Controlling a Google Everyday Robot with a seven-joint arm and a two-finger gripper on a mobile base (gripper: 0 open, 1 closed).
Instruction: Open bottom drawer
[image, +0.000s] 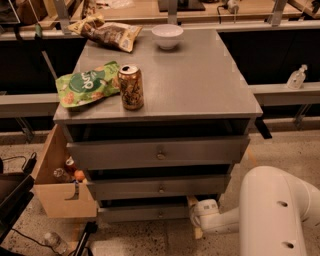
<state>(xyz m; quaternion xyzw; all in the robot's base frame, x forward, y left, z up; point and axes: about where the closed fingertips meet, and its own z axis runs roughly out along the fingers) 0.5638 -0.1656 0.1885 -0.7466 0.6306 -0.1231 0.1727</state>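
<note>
Although your end effector (199, 215) sits low at the right end of the bottom drawer (142, 213), just beside the edge of its front, you cannot tell from this view whether it is spread or pressed together. Nor can you tell whether it touches the drawer at all. Behind it, the bulky white arm (277, 215) fills the lower right corner and reaches in from the right.

The bottom drawer is the slimmest and narrowest of the 3 grey fronts, just above the speckled floor, with its small round knob (161, 214) at the centre. Your end effector is off to the side of that knob, not on it.

Above it are the middle drawer (160, 187) and the tall top drawer (157, 152), each with its own centre knob. The counter (200, 85) above them carries 4 things: a soda can (131, 87) touching a green snack bag (85, 89) near the front left, and a brown chip bag (107, 34) and a white bowl (167, 36) at the back. An open wooden box (60, 197) leans against the cabinet's left side.

As for progress, the bottom drawer looks shut, or very nearly so, its front tucked back under the middle one. You appear to have the approach done and little else. You have yet to get a hold on the knob or the edge, and the whole pull outward is left to do.
</note>
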